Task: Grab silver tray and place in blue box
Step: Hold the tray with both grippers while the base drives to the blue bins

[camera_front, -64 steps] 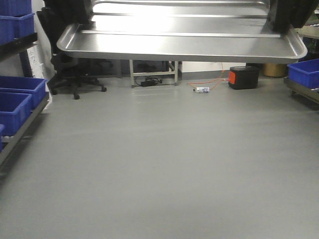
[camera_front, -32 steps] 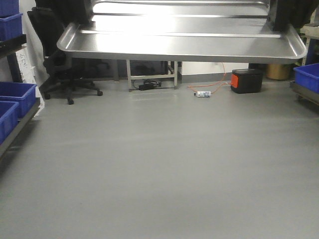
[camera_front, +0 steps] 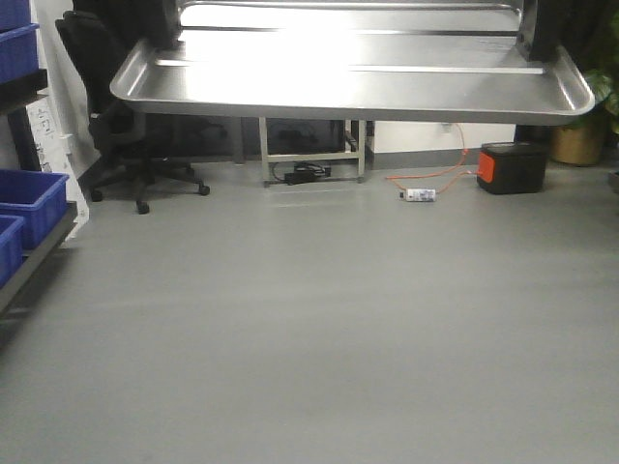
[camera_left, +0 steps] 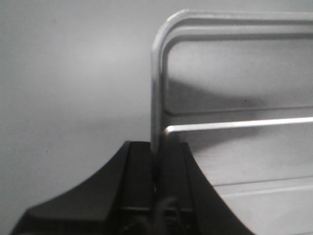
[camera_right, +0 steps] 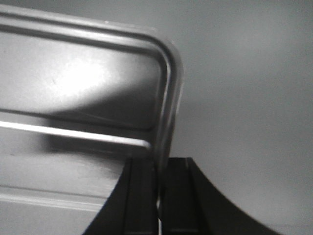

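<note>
- Tray of shiny silver metal, shallow, rectangular and ridged, hangs level above the grey floor; we hold it by both short ends.
- Our left gripper is pinched tight on the tray's rolled rim.
- Our right gripper is clamped on the opposite rim.
- Blue plastic crates sit on a rack at the left, well apart from the tray.

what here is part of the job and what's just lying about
Job: tray, left claw, right claw, both shut on its rim.
Lying about: chair, bottle, black box, plant pot, blue bins (not clearly the target).
</note>
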`<state>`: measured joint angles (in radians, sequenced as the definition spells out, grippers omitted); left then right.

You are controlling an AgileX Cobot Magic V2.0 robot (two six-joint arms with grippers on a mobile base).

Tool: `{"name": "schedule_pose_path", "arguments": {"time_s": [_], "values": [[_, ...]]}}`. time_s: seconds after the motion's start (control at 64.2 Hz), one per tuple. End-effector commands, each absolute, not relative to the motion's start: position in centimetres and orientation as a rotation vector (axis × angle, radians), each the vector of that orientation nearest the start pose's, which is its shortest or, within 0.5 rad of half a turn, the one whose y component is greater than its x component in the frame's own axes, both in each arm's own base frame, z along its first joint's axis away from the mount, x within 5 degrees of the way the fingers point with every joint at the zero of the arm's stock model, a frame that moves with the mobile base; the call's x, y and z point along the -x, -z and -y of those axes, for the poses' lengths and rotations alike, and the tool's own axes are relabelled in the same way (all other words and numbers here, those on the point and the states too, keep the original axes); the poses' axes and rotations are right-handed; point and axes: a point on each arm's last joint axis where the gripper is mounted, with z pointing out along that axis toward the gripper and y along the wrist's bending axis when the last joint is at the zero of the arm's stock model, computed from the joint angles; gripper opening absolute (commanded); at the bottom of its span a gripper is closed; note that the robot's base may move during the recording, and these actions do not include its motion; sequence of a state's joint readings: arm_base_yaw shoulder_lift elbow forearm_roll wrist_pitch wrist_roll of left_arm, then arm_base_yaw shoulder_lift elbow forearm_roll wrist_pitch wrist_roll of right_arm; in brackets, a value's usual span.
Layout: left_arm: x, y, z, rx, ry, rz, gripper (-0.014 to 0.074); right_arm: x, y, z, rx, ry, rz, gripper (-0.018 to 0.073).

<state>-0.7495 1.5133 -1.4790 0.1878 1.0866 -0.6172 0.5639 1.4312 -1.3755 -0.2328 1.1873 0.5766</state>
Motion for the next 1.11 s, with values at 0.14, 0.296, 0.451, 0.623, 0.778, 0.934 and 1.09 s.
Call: {"name": "schedule_pose_path", "arguments": {"time_s": [0.14,0.296,0.451,0.623,0.778,0.934,1.09], "values": [[-23.83,-39.37,20.16,-0.241,0.322,-2.457,-0.0105,-24.74,-37.62,-12.94,0.072,-0.039,-2.58,0.0059],[-23.85,-39.31,20.21,-0.242,0.322,-2.459,-0.0105,-24.77,-37.62,-12.89,0.069,-0.038,-2.58,0.0059],[-23.89,-39.25,20.24,-0.242,0.321,-2.461,-0.0105,-24.8,-37.6,-12.9,0.07,-0.038,-2.58,0.0059],[-23.9,-39.23,20.25,-0.242,0.321,-2.461,-0.0105,-24.8,-37.6,-12.9,0.07,-0.038,-2.58,0.0059],[-23.94,-39.18,20.29,-0.243,0.32,-2.462,-0.0105,-24.79,-37.61,-12.9,0.07,-0.038,-2.58,0.0059],[-24.07,-39.0,20.39,-0.244,0.314,-2.466,-0.0105,-24.8,-37.61,-12.89,0.07,-0.037,-2.58,0.0059],[-24.37,-38.5,20.67,-0.248,0.303,-2.479,-0.0105,-24.8,-37.61,-12.89,0.07,-0.037,-2.58,0.0059]]}}
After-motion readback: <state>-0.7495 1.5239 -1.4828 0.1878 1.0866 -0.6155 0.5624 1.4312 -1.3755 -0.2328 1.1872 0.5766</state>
